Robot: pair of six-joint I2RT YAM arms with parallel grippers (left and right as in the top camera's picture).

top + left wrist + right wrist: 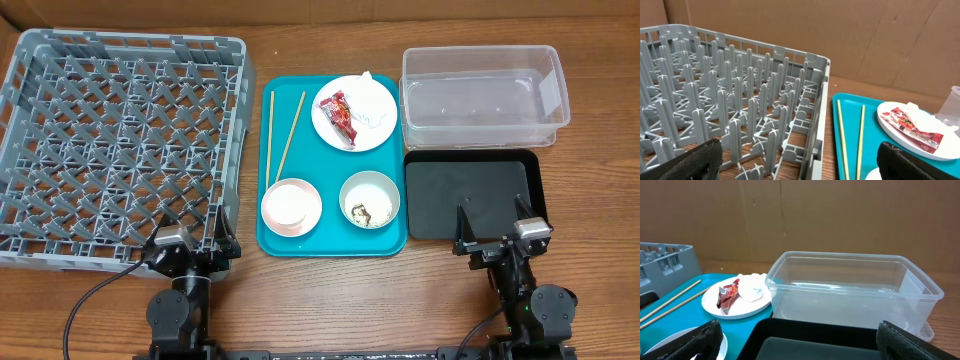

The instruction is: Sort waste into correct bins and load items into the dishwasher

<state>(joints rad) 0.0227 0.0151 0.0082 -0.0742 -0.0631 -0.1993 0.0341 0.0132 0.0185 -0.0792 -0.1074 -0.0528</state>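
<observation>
Left gripper (195, 230) and right gripper (490, 210): jaws fully spread, nothing held, both at the bench's near edge. The left gripper stands over the dish rack's (130, 38) near right corner. The right gripper stands over the black tray's (440, 190) near edge. Wrapper (340, 115) and tissue (378, 108) lie on the plate (365, 136) at the teal tray's (330, 245) far right corner, well apart from both grippers.

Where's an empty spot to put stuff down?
The big grey lattice dish rack, the clear plastic tub and the shallow black tray next to it are all bare inside. The teal tray between them is crowded with dishes.
</observation>
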